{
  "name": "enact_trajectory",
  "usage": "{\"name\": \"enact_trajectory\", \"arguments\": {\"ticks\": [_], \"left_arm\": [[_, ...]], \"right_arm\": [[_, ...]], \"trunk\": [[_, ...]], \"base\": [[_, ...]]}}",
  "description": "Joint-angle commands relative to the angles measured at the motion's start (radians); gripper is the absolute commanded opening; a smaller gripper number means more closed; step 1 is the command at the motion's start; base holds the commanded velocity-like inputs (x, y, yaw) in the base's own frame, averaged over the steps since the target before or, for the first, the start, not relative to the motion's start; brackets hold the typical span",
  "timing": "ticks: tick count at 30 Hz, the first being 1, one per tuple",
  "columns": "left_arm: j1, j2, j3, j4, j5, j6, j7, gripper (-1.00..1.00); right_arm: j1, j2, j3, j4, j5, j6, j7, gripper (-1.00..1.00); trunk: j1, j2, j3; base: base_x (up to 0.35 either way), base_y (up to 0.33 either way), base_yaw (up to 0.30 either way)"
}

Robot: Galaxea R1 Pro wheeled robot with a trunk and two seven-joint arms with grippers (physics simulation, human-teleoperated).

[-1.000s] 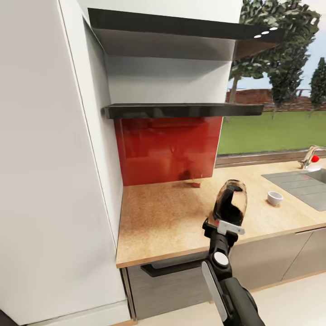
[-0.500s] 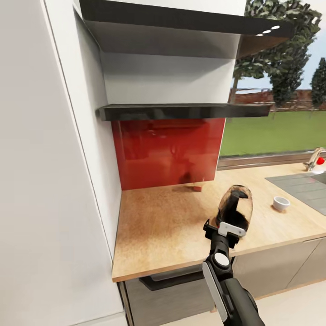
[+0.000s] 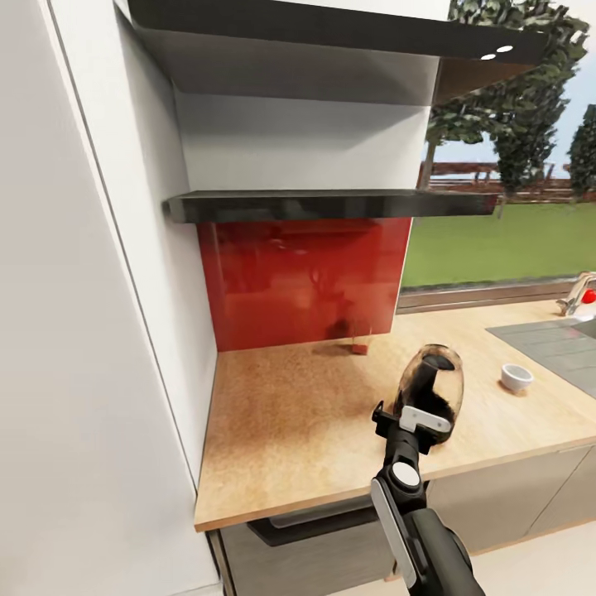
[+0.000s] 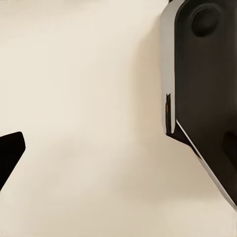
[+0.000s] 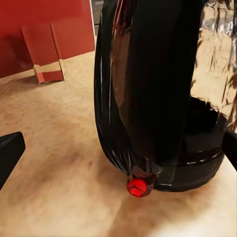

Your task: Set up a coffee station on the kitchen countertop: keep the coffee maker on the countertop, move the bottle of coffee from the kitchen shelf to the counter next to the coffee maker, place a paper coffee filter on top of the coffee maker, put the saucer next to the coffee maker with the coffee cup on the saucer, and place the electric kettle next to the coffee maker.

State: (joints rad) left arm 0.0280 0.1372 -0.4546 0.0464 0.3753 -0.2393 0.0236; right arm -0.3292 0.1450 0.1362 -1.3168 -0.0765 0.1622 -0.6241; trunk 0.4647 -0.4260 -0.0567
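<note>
Electric kettle (image 3: pixel 430 387): rounded smoky see-through body, black handle, red button (image 5: pixel 137 187) low at the base. Stands upright, lower right of centre in the head view, on the desk (image 3: pixel 306 414) near its front edge. Judged rigid, smooth-walled and likely slippery on the round body; moderate weight, top-heavy if tipped. Best hold judged to be the black handle, which faces the arm; the glossy shell offers little purchase.

Right end effector (image 3: pixel 411 422): sits just at the kettle's near side, level with the handle. In the right wrist view the dark finger tips lie at the two frame edges with the kettle between them, so the fingers are spread wide; no contact can be confirmed.

Left end effector (image 4: pixel 94 148): fingers set wide apart over a plain cream surface, holding nothing.

Coffee cup (image 3: pixel 516 377): tiny white cup on the desk, right of the kettle and apart from it, toward the right edge of the frame. Light, probably brittle.

Surroundings: small clear glass-like object (image 3: pixel 358 348) at the foot of the red backsplash (image 3: pixel 306 281), behind the kettle and well apart. Dark shelf (image 3: pixel 331 204) above the backsplash, centre frame. White tall cabinet (image 3: pixel 83 331) fills the left. Sink (image 3: pixel 559 339) and tap (image 3: pixel 575 295) at right edge. The desk stretch left of the kettle is open; only the cup stands on the sink side.
</note>
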Motion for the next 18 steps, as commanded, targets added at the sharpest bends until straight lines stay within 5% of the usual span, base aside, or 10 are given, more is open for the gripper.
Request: {"name": "enact_trajectory", "arguments": {"ticks": [1,18], "left_arm": [[0.0,0.0,-0.009,0.0,0.005,-0.004,0.002,1.0],[0.001,-0.001,-0.007,0.001,0.005,-0.003,0.003,1.0]], "right_arm": [[-0.001,-0.001,0.002,-0.001,-0.005,0.005,-0.006,1.0],[-0.001,-0.004,0.0,-0.002,-0.006,0.004,-0.006,1.0]], "trunk": [[0.001,-0.002,-0.002],[0.001,-0.002,-0.002]], "base": [[0.011,-0.004,0.0],[0.098,-0.063,0.0]]}}
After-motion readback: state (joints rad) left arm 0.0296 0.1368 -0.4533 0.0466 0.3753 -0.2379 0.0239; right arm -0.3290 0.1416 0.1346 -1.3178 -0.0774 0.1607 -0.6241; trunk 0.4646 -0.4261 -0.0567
